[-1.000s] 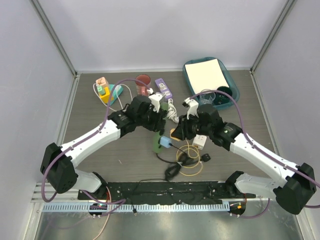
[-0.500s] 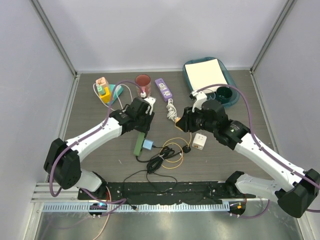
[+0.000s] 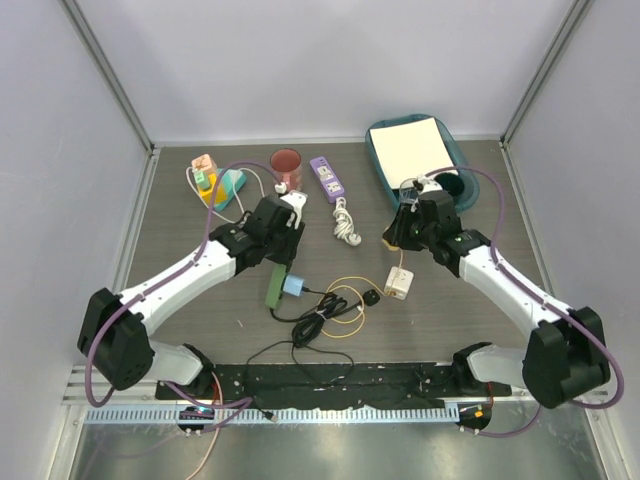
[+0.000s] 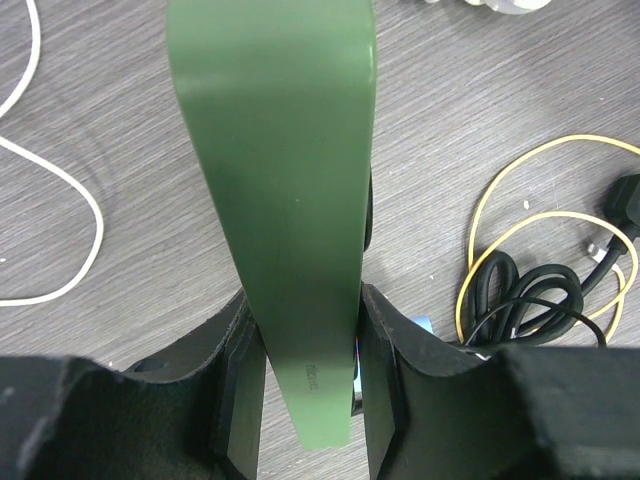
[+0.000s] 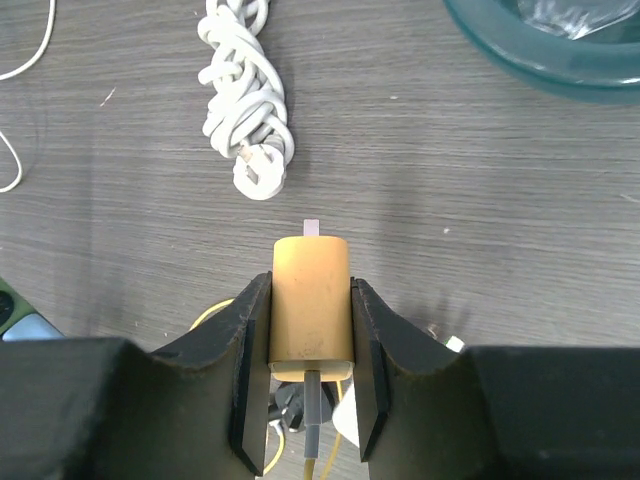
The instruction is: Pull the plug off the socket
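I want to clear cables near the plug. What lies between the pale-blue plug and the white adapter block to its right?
In the top view, loops of yellow cable and a black round plug lie between the pale-blue plug and the white adapter block.

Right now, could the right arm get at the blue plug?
Probably not yet. The plug faces that arm, with only loose cables between, but the right gripper is shut on a yellow cylinder and would likely have to drop it first.
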